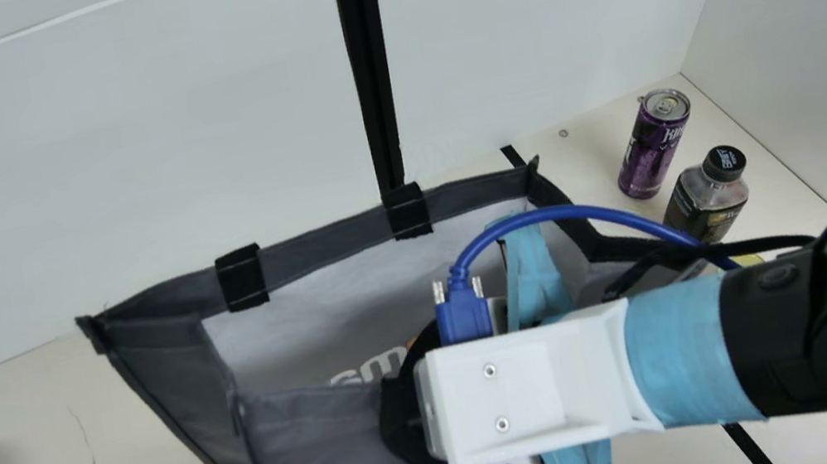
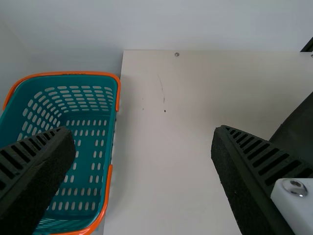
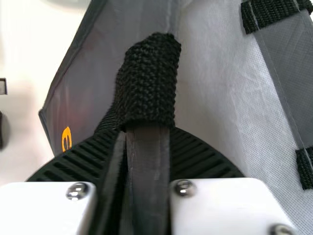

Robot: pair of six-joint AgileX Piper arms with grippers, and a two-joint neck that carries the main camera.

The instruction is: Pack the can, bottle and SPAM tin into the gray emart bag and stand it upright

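Purple can (image 1: pixel 649 152), black-capped bottle (image 1: pixel 709 192) upright, outside gray emart bag (image 1: pixel 316 450), mouth open.

The main view looks down, the right wrist's closer, sharing the bag (image 1: pixel 170 361).

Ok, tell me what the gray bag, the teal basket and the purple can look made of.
Gray bag: dull synthetic fabric, probably; it creases and has stitched seams.
Teal basket: likely moulded plastic, smooth, given its regular slots.
Purple can: glossy metal, judging by its silvery lid.
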